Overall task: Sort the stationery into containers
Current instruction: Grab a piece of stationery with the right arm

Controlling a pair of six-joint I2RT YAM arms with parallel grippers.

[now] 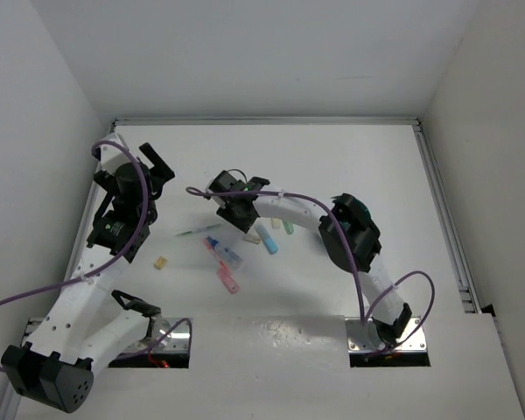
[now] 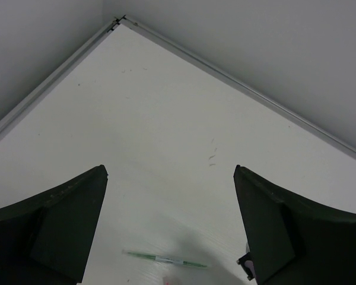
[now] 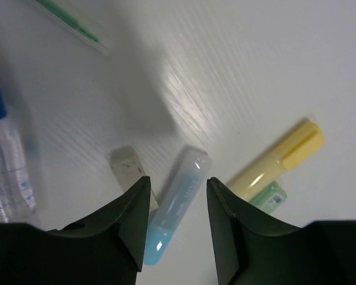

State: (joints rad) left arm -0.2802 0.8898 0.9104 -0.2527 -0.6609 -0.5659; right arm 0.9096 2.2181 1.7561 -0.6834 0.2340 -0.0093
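My right gripper (image 1: 245,219) is open and low over the table. In the right wrist view its jaws (image 3: 178,196) stand either side of a light-blue marker (image 3: 177,205) that lies flat, and they are not closed on it. A grey eraser (image 3: 129,168) lies just left of it. A yellow marker (image 3: 282,157) and a green marker (image 3: 267,196) lie to the right. A thin green pen (image 1: 197,232), a clear-blue tube (image 1: 224,253), a pink marker (image 1: 228,279) and a tiny yellow piece (image 1: 160,262) lie nearby. My left gripper (image 1: 156,166) is open and empty, raised at the far left.
A sliver of teal (image 1: 360,209) shows behind my right arm's elbow; the rest of it is hidden. A metal rail (image 1: 442,219) runs along the table's right edge, and white walls close in the back and both sides. The left wrist view shows the green pen (image 2: 166,259) below the fingers.
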